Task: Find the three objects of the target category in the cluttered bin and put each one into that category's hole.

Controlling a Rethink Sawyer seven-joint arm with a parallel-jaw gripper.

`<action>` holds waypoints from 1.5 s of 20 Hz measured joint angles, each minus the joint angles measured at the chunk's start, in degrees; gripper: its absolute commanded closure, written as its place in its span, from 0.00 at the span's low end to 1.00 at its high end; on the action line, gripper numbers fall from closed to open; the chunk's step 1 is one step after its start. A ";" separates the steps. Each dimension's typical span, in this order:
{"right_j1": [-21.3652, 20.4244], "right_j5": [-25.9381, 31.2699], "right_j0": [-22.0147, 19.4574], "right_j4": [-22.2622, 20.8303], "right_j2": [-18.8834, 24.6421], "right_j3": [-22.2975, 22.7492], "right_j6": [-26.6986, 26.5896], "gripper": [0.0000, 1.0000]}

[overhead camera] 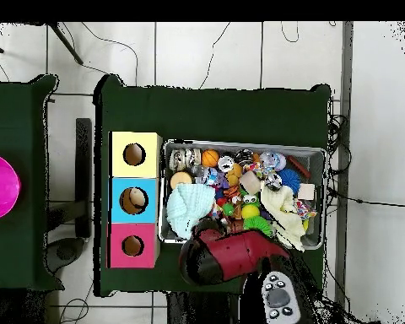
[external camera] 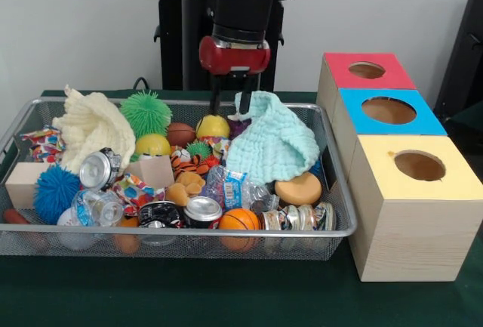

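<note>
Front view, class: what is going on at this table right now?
A red and black robot arm reaches down into the far side of a wire bin crammed with balls, cans and cloths. Its gripper hangs with jaws open between a yellow ball and a mint green cloth, holding nothing. Beside the bin stand three boxes with holes: red, blue and yellow.

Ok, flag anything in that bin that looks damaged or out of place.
Crushed cans lie at the wire bin's front corner nearest the boxes. A mint cloth is heaped over other items, hiding them. Nothing has spilled outside.
</note>
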 measured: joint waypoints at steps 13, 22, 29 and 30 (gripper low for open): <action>-0.58 0.20 4.59 -20.26 9.60 -1.93 -0.49 0.00; -1.39 0.26 -1.63 -27.26 18.91 -2.63 -1.45 0.00; 1.13 4.88 -16.07 -24.92 28.82 -3.17 -6.01 0.00; 1.41 5.21 -16.61 -24.89 29.00 -3.24 -6.22 0.00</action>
